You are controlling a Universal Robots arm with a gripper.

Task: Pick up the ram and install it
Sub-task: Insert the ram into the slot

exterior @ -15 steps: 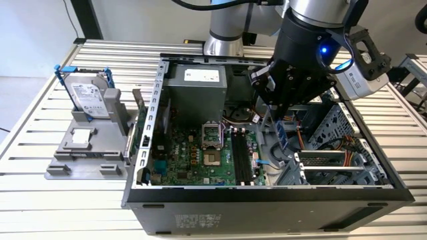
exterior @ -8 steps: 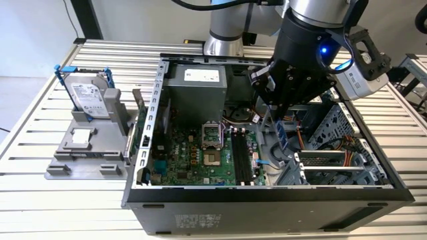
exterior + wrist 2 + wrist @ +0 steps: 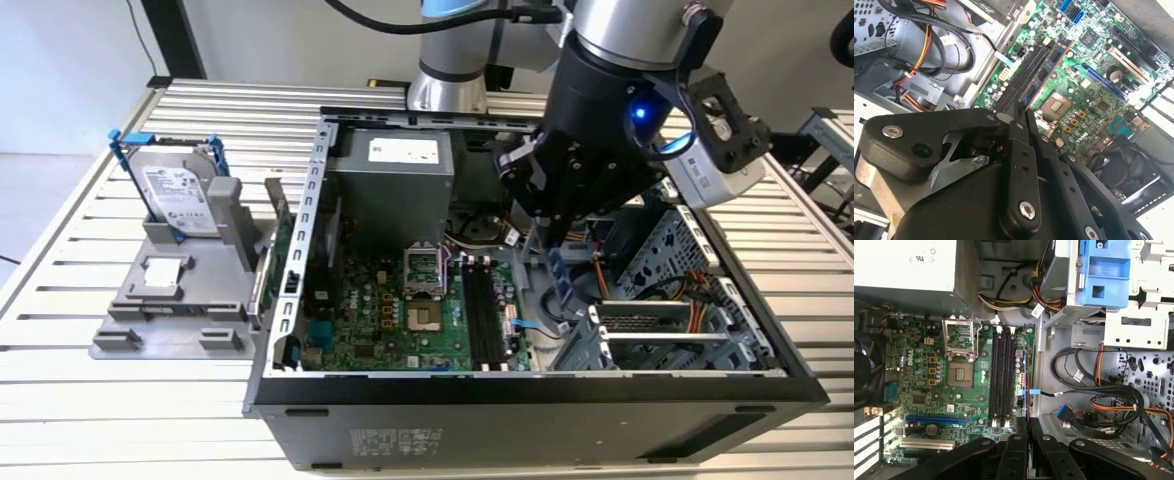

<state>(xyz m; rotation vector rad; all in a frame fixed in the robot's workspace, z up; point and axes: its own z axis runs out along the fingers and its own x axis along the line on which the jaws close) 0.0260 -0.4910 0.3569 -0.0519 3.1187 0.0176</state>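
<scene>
The black gripper (image 3: 1027, 426) pinches the thin, long, dark ram (image 3: 1026, 385) tight by one end. The ram hangs over the green motherboard (image 3: 919, 385). It points the same way as the long black slots (image 3: 1003, 375) (just beside them, on the side of the cables (image 3: 1089, 390)).

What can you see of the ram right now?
The ram shows edge-on in the first wrist view and flat face on in the second: a thin, long, dark strip with a reddish-brown edge, looking like circuit board. One end is clamped in the gripper; the rest juts straight out from it. It runs parallel to the black memory slots, above the motherboard and close beside them. Whether it touches a slot cannot be told.
</scene>
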